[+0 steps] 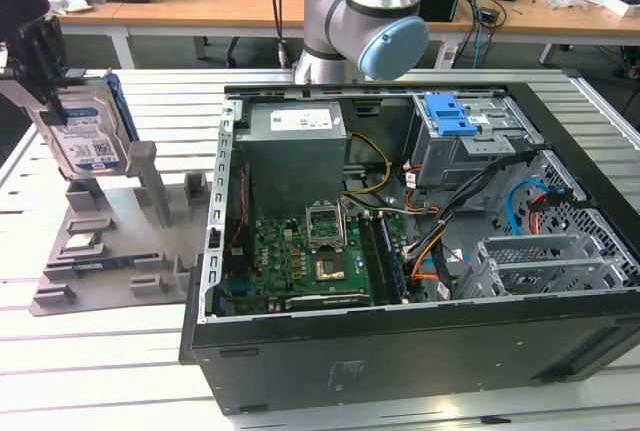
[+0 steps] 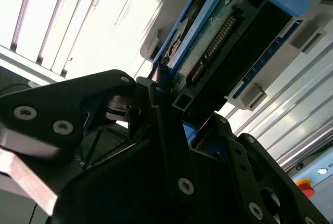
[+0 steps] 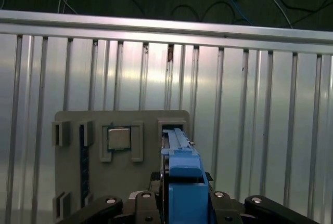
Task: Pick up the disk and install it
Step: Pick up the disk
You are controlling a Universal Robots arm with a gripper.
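One disk, upright at the upper left of the exterior view: flat silver rectangle, white-and-blue label, blue plastic frame along the edges. Pinched between the fingers of one black gripper. Just below, one grey moulded fixture on the ribbed metal table; right of it, one open black computer case.

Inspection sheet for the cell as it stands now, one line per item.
Surface: slatted metal table, bearing grey fixture and open computer case.
Job's things: disk upright over the fixture, held near its top.
Clutter: square chip seated in the fixture.
Grippers: gripper shut on the disk.
Cables: orange and black leads inside the case.
Surroundings: wooden bench behind the table.
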